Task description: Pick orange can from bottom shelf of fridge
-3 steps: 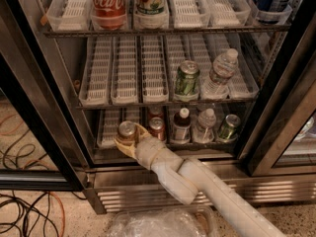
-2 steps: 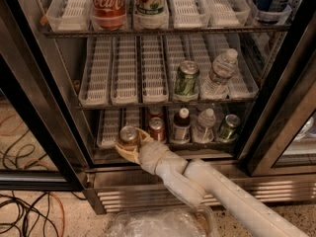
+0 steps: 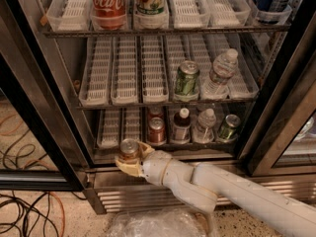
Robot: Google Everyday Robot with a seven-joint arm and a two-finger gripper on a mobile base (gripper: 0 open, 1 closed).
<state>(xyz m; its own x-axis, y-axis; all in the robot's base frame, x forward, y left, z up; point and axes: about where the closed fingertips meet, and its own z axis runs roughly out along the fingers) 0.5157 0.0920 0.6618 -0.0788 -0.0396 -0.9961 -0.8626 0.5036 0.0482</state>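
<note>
The orange can [image 3: 129, 148] has a copper body and silver top. It is held in my gripper [image 3: 131, 156], whose tan fingers [image 3: 127, 168] are shut around it. It hangs just in front of the left end of the bottom shelf [image 3: 111, 128], over the front lip of the fridge [image 3: 129, 195]. My white arm reaches in from the lower right. A redder can [image 3: 156, 131] stands on the bottom shelf to the right of the held can.
The bottom shelf also holds a dark bottle [image 3: 181, 125], a water bottle [image 3: 204, 126] and a green can [image 3: 228, 128]. The middle shelf holds a green can [image 3: 186, 79] and a water bottle [image 3: 220, 73]. Cables [image 3: 22, 209] lie on the floor at left. A plastic bag [image 3: 148, 224] lies below.
My gripper has drawn the orange can out of the bottom shelf, down and toward the camera. The other cans and bottles have not moved.
</note>
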